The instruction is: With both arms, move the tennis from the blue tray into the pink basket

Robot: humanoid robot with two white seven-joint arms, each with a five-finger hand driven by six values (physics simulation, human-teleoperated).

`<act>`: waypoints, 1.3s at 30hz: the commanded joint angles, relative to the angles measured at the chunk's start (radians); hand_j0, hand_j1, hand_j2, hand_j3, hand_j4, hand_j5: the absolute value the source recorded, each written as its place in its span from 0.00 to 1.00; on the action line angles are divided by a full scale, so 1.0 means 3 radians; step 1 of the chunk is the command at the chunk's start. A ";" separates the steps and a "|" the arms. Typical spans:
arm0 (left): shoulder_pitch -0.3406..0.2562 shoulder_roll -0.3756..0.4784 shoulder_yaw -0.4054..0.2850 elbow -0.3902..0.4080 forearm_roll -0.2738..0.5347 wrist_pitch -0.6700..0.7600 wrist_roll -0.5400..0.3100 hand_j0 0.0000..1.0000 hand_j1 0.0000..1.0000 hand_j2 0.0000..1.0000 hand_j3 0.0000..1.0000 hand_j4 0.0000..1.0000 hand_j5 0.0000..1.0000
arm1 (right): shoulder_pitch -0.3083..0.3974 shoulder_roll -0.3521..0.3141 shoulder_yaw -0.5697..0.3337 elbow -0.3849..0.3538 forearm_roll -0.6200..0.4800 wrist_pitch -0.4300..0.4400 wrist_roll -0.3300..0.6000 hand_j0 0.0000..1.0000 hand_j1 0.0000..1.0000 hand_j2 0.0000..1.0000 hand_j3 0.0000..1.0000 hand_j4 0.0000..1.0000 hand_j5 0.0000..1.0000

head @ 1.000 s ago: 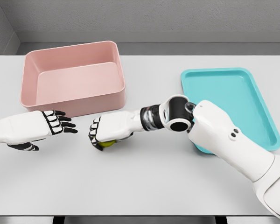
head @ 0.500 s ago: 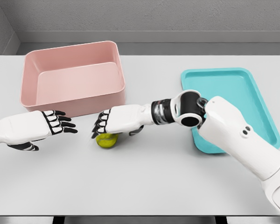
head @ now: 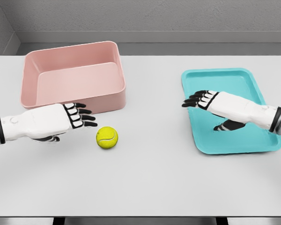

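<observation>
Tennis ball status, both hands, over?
Left hand open, beside yellow tennis ball, not touching. Right hand open over blue plastic tray. Ball lies on white table before pink rectangular basket. Path clear.

No readable text, labels, brands, numbers or signs on anything in view

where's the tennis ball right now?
Head view: the tennis ball lies on the table, left of centre, just in front of the pink basket and beside the open left hand.
</observation>
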 commanded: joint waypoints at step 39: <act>-0.0808 -0.0644 -0.1025 0.0394 -0.0148 0.0003 -0.0025 1.00 1.00 1.00 1.00 1.00 1.00 | 0.0670 0.0732 -0.1108 -0.0304 -0.0709 0.0020 -0.0004 1.00 1.00 1.00 1.00 1.00 1.00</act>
